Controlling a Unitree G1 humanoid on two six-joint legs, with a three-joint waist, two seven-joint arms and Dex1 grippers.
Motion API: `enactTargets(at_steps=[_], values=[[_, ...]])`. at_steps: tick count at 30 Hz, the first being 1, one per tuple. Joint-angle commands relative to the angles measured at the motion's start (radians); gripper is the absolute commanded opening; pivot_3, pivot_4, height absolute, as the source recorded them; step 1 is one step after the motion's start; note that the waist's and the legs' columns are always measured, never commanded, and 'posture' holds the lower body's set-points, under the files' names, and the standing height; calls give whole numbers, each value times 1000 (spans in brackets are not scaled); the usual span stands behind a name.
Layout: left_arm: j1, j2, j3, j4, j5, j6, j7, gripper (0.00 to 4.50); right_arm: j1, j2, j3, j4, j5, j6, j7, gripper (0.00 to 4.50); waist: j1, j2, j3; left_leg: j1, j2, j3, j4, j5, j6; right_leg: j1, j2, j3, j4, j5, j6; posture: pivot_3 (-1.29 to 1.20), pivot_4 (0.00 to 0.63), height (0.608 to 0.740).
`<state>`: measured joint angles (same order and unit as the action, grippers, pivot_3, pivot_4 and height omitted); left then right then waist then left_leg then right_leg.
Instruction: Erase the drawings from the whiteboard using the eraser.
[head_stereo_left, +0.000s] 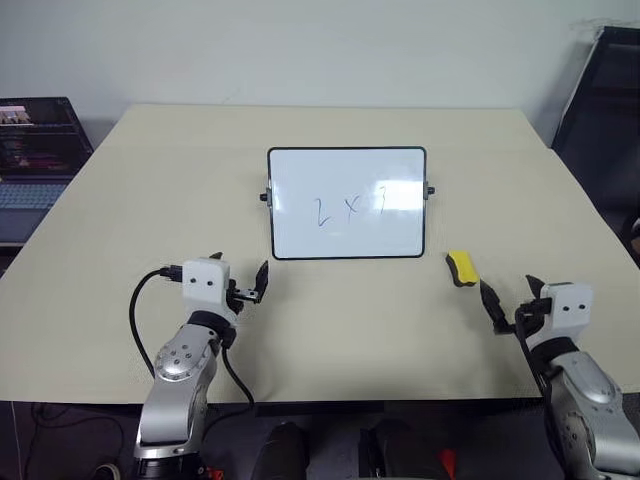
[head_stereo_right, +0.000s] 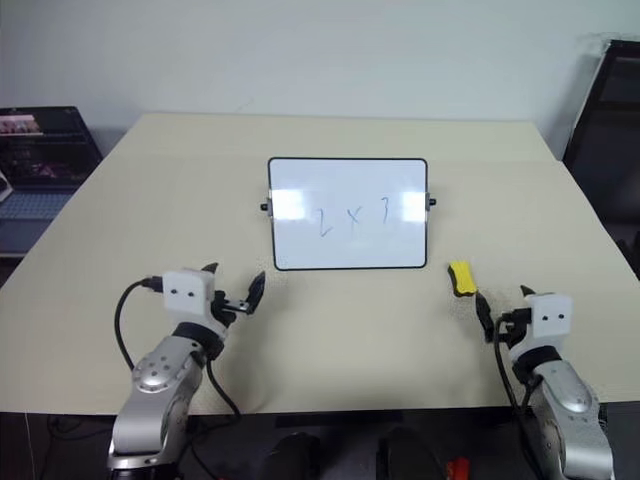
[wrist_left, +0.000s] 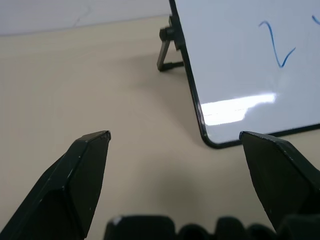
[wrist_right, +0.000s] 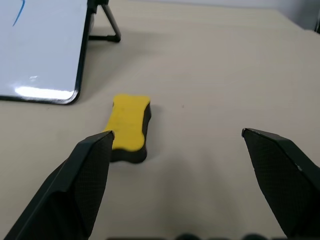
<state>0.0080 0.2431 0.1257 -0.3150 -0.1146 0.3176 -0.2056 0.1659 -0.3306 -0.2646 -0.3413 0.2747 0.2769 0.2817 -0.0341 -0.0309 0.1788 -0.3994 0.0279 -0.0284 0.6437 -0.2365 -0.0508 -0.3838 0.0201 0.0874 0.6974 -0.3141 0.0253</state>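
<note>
Office or lab — laptop (head_stereo_left: 30, 190), bare table (head_stereo_left: 330, 330)

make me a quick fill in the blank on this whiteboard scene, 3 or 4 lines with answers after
1. The eraser lies on the table to the robot's ____ of the whiteboard.
2. The eraser's top is coloured ____.
3. The right gripper holds ____.
4. The drawings on the whiteboard are not yet ____.

Missing words: right; yellow; nothing; erased
</note>
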Motion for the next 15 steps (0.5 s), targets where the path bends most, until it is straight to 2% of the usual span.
enactTargets(at_steps=[1, 5, 11, 15], values=[[-12, -8, -12, -5, 0, -9, 3, 4500, -11, 2, -13, -32, -2, 34, -31, 4486, 0, 0, 0, 0, 0, 0, 0, 0, 0, 0, 0, 0, 0, 0, 0, 0, 150, 740], [-45, 3, -23, -16, 0, 61, 1, 4500, 4, 10, -26, -94, 7, 76, -65, 4486, 1, 0, 0, 0, 0, 0, 1, 0, 0, 1, 0, 0, 0, 0, 1, 0, 150, 740], [-88, 108, -18, -25, -73, 72, -162, 4500, -2, 17, -5, -212, -2, 146, -105, 4486, -1, 0, 0, 0, 0, 1, 0, 0, 0, 0, 1, 0, 0, 0, 1, 0, 150, 740], [-155, 167, 24, -65, -222, 150, -280, 4500, -65, -40, -17, -184, -30, 225, -114, 4486, 0, 0, 0, 0, 0, 0, 0, 0, 0, 0, 1, 0, 0, 0, 1, 0, 150, 740]])
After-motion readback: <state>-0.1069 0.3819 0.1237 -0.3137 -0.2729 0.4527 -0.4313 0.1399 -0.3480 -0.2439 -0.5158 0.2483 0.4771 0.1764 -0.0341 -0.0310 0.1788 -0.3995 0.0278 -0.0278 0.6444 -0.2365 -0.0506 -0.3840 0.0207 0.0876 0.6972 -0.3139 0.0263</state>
